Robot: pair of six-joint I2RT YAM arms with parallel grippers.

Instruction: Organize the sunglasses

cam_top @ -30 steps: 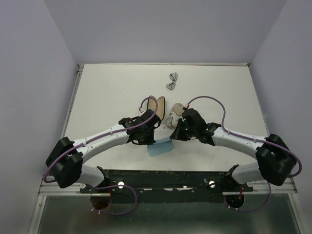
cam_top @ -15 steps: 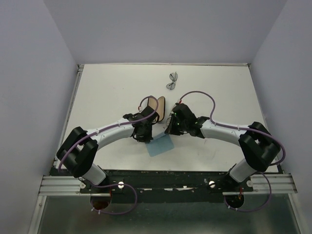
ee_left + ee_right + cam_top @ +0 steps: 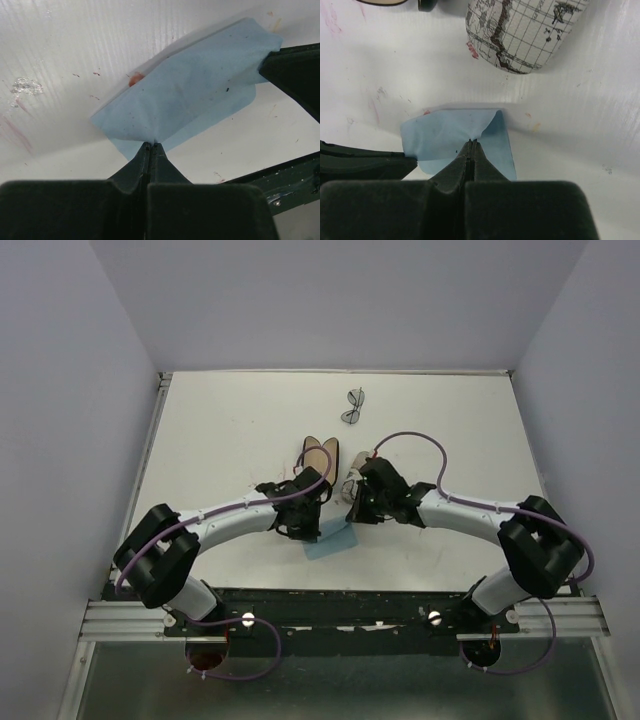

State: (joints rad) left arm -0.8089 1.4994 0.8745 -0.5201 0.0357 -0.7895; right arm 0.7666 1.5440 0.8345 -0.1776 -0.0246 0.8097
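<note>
White table is showing bare around both arms, and near its front edge a blue cloth is hanging between them. The left gripper is pinching one corner with its jaws pressed together on the fabric. The right gripper is clamping the opposite corner the same way. Over the last second the two wrists have been moving down, and the cloth is now partly resting on the surface with its held corners raised. Just beyond it a map-printed pouch is lying beside the open case. Well beyond those, the dark-framed sunglasses are sitting untouched near the far edge, where they were a second ago. No pink pair is showing in any view. Judging by this, the arms are dealing with the cloth first, and putting the glasses away is not yet begun.
</note>
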